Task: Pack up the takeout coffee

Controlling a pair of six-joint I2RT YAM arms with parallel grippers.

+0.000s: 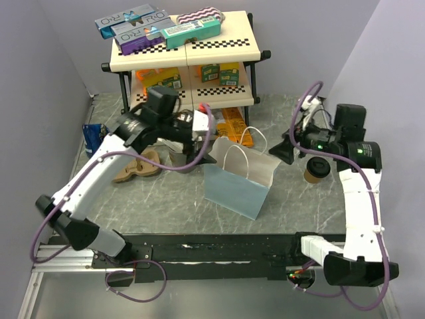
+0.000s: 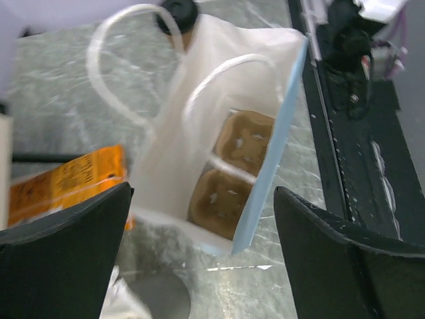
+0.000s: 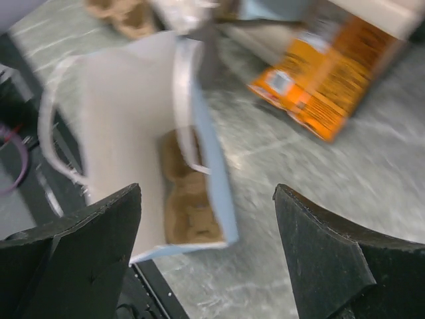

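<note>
1. Small tan kraft paper cup with a round black plastic lid: upright on the grey marbled table, lid on. It stands right of the bag and apart from it, outside it, just left of the right arm's white link.
2. Pale blue paper bag with white looped handles: stands mid-table with its mouth open upward. The inside is white.
3. Brown moulded-pulp cup carrier: lies at the bottom of the bag. Two wells show in the left wrist view. The right wrist view shows the same carrier, blurred.
4. Left gripper: at the bag's far-left side, black fingers spread wide with nothing between them. Its wrist camera looks down into the bag's mouth past the left gripper. The cup's black lid peeks out beyond the bag at the top of that view.
5. Right gripper: between the bag and the cup, by the bag's upper right edge. In its own view the right gripper has its fingers wide apart and holds nothing.
6. Loose brown pulp tray: flat on the table, left of the bag.
7. Orange flat packet: on the table, far side of the bag.
8. Cream two-tier shelf rack: at the far edge, with purple and teal boxes on top.
9. Blue container: far left, can or packet, cannot tell which.
</note>
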